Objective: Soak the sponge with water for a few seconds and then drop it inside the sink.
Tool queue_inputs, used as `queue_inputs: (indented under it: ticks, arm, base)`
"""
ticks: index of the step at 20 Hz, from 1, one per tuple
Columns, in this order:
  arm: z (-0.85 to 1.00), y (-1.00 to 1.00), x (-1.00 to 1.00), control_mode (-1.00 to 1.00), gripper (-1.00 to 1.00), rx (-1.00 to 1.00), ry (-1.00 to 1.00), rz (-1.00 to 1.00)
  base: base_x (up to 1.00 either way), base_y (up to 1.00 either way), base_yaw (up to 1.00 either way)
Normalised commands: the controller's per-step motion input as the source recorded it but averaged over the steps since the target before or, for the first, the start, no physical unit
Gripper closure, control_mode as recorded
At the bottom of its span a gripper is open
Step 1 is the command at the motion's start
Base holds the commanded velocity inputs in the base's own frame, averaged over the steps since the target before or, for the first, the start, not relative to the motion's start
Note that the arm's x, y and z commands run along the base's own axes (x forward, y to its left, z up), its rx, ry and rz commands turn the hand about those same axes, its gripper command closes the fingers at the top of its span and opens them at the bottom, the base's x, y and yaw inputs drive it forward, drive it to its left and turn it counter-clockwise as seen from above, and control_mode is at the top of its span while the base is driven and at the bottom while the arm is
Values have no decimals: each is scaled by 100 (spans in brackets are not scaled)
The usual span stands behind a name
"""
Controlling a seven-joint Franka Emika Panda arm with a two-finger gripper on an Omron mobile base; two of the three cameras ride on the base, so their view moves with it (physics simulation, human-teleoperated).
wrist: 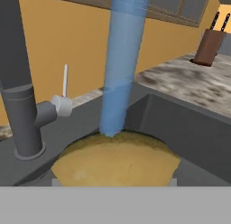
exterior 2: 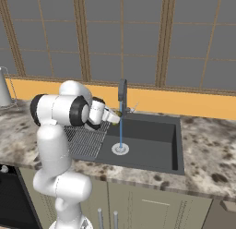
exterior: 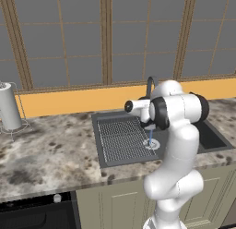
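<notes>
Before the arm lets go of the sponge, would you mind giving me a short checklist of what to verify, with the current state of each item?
1. Water running from the faucet: ok, a blue stream reaches the drain.
2. Stream landing on the sponge: ok, in the hand view it ends on the yellow top.
3. Sponge in the gripper: ok, the sponge sits right at the hand.
4. Sponge above the sink: ok, the gripper is over the basin beside the faucet.
5. Landing spot free: ok, the basin floor under the stream shows just the drain.
6. Sponge soaked long enough: cannot tell from a single moment.
</notes>
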Motion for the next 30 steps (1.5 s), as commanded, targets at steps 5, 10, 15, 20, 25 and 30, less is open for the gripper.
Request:
queue_inputs:
  ticks: [5,10,15,20,25,30]
  arm:
    - [-18,-3,28,-100,100,-2,1,0]
    - [-10,-6,17,-100,100,-2,0,0]
    - [-1,-3,-2,-100,100,0,0,-1]
    - [0,0,-12,-100,100,0,0,-3]
    - [0,0,-13,-100,100,0,0,-6]
    - [0,-5,0,-100,100,0,0,-3]
  base:
    - [0,0,0]
    - [0,0,0]
    - [0,0,0]
    - [0,0,0]
    - [0,0,0]
    - [0,0,0]
